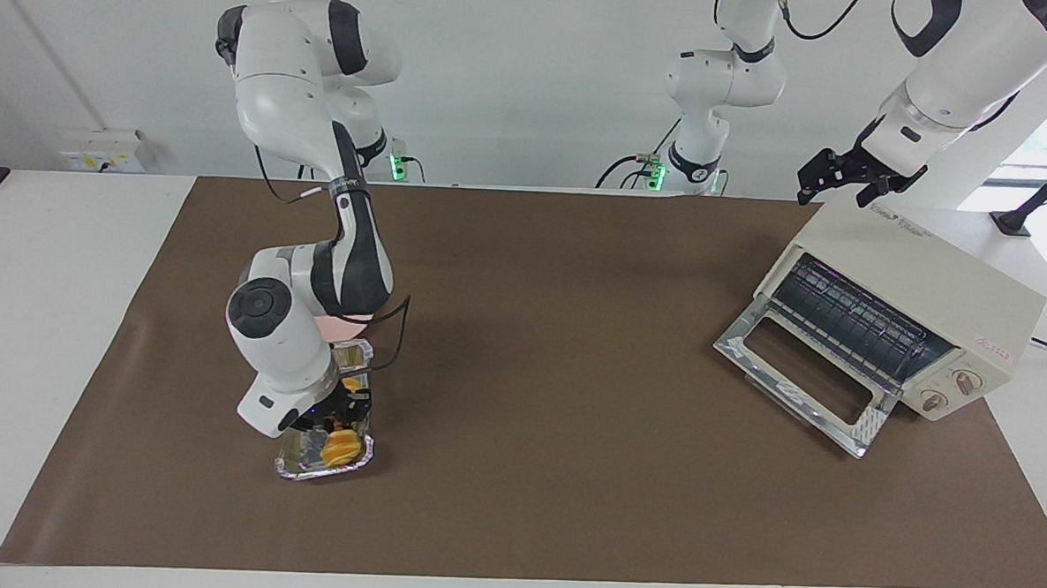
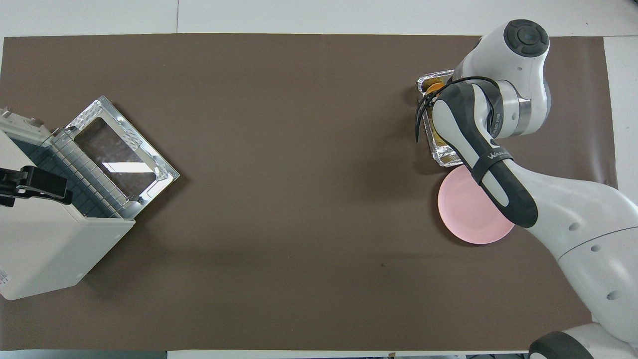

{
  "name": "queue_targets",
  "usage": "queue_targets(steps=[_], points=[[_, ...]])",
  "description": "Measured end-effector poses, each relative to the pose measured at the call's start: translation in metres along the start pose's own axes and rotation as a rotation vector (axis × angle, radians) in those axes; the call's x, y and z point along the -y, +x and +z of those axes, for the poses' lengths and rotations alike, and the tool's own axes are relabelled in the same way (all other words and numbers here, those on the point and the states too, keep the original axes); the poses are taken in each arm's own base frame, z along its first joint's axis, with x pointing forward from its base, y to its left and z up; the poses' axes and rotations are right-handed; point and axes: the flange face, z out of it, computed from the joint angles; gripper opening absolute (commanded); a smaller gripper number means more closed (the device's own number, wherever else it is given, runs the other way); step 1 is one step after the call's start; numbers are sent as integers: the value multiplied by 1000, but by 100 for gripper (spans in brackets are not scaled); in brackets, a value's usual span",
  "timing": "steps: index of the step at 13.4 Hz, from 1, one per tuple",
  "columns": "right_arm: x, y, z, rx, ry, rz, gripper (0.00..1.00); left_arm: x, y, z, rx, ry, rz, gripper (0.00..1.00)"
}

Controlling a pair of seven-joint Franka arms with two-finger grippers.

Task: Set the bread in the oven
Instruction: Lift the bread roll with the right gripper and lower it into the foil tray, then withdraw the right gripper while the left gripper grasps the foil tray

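A: Starting with the facing view. The right gripper [image 1: 335,407] is at lower left of the frame, down inside the foil tray [image 1: 302,470]. The bread [image 1: 340,448] lies in that tray; its orange end shows just below the gripper, another bit just above it.

B: Finger state?

A: Cannot tell. The black fingers sit low against the bread, but whether they pinch it is not visible from here.

B: Left side?

A: The left gripper [image 1: 849,177] waits at upper right of the frame, above the top back edge of the oven [image 1: 921,285]. Its fingers look spread apart, holding nothing. The oven door [image 1: 803,377] is dropped flat open, and the wire rack [image 1: 854,317] shows inside. Two knobs [image 1: 950,391] sit at the lower right corner of the oven's front.

B: Anything else on the brown mat [image 1: 551,472]?

A: A sliver of the pink plate [image 1: 343,325], under the right arm's wrist, just above the tray.

B: Overhead view now.

A: The arm covers most of the tray [image 2: 439,149] at upper right of the frame. Only a small orange tip of the bread [image 2: 435,87] shows at the tray's upper end. The right gripper itself is hidden under the wrist. The plate [image 2: 466,209] touches the tray's lower edge. The oven [image 2: 45,244] is at the left edge, door [image 2: 117,154] open toward the middle of the mat [image 2: 299,199]. The left gripper [image 2: 30,185] hangs over the oven's top.
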Motion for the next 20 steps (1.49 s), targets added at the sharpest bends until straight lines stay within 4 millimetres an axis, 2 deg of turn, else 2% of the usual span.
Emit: queue_targets(steps=[4, 6, 8, 9, 10, 11, 13, 14, 15, 16, 20], points=[[-9, -11, -56, 46, -1, 11, 100, 0, 0, 0, 0, 0, 0, 100], [-30, -15, -69, 34, -7, -27, 100, 0, 0, 0, 0, 0, 0, 100], [-59, -17, -64, 10, -12, -80, 100, 0, 0, 0, 0, 0, 0, 100], [-69, -18, -55, -6, -16, -93, 100, 0, 0, 0, 0, 0, 0, 100], [-72, -18, -43, -20, -20, -104, 100, 0, 0, 0, 0, 0, 0, 100], [-71, -19, -30, -31, -23, -112, 96, 0, 0, 0, 0, 0, 0, 100], [-69, -23, -9, -50, -29, -116, 76, 0, 0, 0, 0, 0, 0, 100], [-68, -25, -3, -56, -30, -116, 49, 0, 0, 0, 0, 0, 0, 100], [-68, -26, 2, -60, -32, -118, 14, 0, 0, 0, 0, 0, 0, 100], [-68, -27, 5, -63, -33, -122, 0, 0, 0, 0, 0, 0, 0, 100], [-65, -29, 8, -59, -31, -131, 0, 2, 1, -1, -8, -1, -3, 100]])
